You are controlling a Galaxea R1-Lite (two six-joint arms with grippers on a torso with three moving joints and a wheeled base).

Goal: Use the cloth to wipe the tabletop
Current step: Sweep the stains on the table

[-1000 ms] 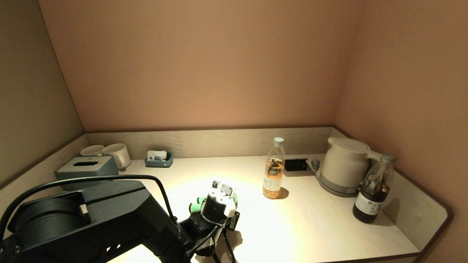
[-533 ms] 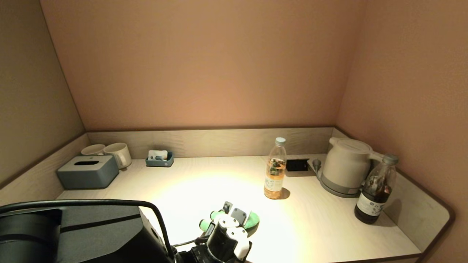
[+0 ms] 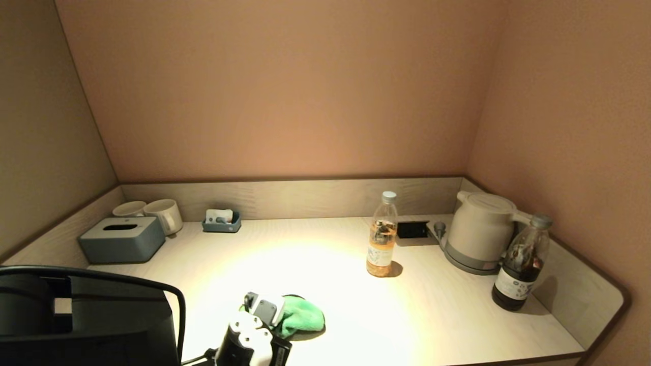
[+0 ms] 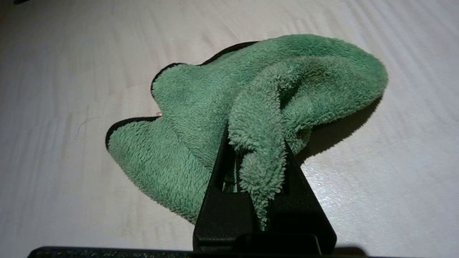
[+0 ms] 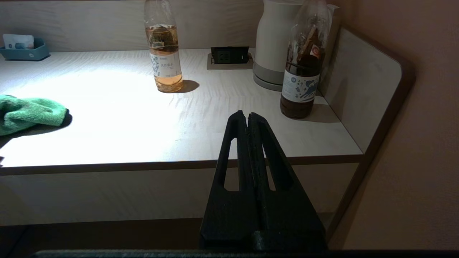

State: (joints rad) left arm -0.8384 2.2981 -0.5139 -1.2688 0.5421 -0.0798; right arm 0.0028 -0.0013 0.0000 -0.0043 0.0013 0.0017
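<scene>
A fluffy green cloth (image 3: pixel 301 315) lies bunched on the pale tabletop (image 3: pixel 432 315) near its front edge, left of centre. My left gripper (image 3: pixel 277 317) is shut on a fold of the cloth (image 4: pixel 258 118), the rest spread flat on the surface. The cloth also shows in the right wrist view (image 5: pixel 28 113). My right gripper (image 5: pixel 247 115) is shut and empty, held off the table's front edge, out of the head view.
A tea bottle (image 3: pixel 381 236) stands mid-table. A white kettle (image 3: pixel 478 231), a dark bottle (image 3: pixel 519 264) and a socket (image 3: pixel 412 230) are at the right back. A grey tissue box (image 3: pixel 122 239), two mugs (image 3: pixel 163 216) and a small blue tray (image 3: pixel 221 222) sit back left.
My left gripper has dragged the cloth toward the front edge and to the left. The arm has pulled back, uncovering the tissue box.
</scene>
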